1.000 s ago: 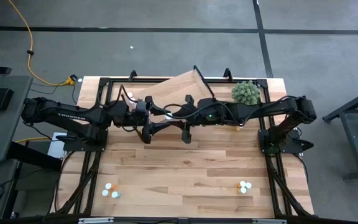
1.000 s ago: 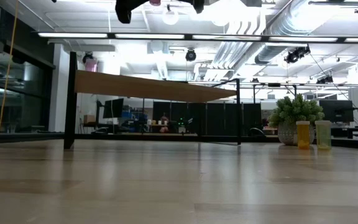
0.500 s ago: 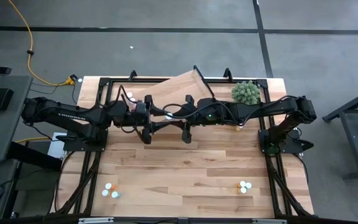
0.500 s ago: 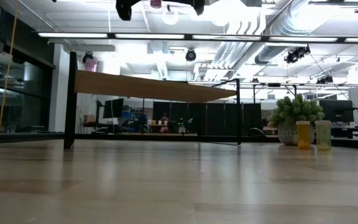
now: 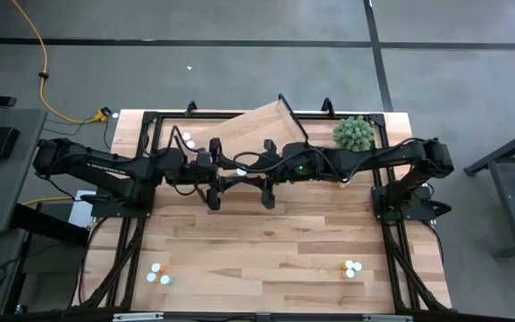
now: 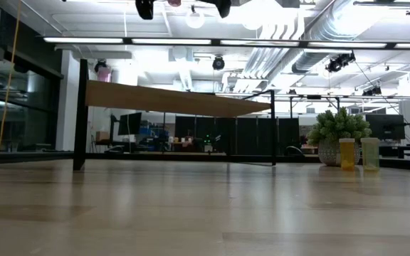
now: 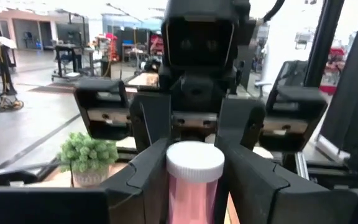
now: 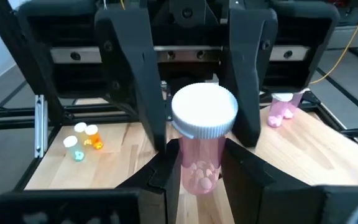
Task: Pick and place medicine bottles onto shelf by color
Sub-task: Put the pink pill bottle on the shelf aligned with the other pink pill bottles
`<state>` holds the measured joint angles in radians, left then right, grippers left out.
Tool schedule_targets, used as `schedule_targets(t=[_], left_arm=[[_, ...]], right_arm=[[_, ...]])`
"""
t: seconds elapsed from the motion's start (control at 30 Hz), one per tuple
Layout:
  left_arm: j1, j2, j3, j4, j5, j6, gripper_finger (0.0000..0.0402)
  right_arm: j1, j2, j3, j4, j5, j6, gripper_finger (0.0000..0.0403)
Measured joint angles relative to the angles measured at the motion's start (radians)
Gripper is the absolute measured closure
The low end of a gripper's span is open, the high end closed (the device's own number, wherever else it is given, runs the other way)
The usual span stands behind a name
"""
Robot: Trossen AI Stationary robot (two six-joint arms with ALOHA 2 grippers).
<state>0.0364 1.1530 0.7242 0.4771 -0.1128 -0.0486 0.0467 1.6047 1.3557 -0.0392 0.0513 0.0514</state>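
Note:
A pink medicine bottle [image 5: 240, 170] with a white cap stands upright in the air between my two grippers, above the near edge of the light-wood shelf [image 5: 259, 123]. My left gripper [image 5: 232, 171] reaches in from the table's left and my right gripper [image 5: 250, 170] from the right. They face each other, and only the right is shut on the bottle. The bottle shows in the left wrist view [image 7: 194, 186] and the right wrist view [image 8: 199, 168]. Two white-capped bottles [image 5: 186, 138] stand on the shelf's left part. My left gripper has the pink bottle's body [image 7: 191, 199] between its two fingers. The fingers lie level and come from the table's left. The bottle stands upright, cap up, lifted clear. My right gripper pinches the bottle's pink body [image 8: 197, 177] below the cap between its two fingers. The fingers lie level and come from the table's right. The bottle stands upright and clear of the shelf and table.
A fuzzy green plant [image 5: 354, 133] stands at the far right, with an orange bottle [image 6: 347, 153] and a pale one [image 6: 369, 153] beside it. Small bottle clusters stand at the near left [image 5: 157, 272] and near right [image 5: 351, 266]. The shelf has black legs [image 6: 82, 114].
Both grippers have kept their height with the pink bottle between them, and in the low view they sit nearer the top edge. My left arm has barely moved.

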Motion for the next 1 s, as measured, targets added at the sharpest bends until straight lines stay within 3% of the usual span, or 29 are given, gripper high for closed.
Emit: schedule_targets(t=[0.23, 0.6, 1.0], left_arm=[[-0.004, 0.009, 0.000, 0.000, -0.026, 0.000, 0.0266], [-0.004, 0.009, 0.000, 0.000, -0.025, 0.000, 0.0307], [-0.004, 0.009, 0.000, -0.001, -0.024, 0.000, 0.0297]], right_arm=[[-0.001, 0.000, 0.000, 0.000, 0.002, -0.005, 0.0313], [-0.001, 0.000, 0.000, 0.001, 0.004, -0.007, 0.0313], [-0.001, 0.000, 0.000, 0.002, 0.004, -0.008, 0.0313]])
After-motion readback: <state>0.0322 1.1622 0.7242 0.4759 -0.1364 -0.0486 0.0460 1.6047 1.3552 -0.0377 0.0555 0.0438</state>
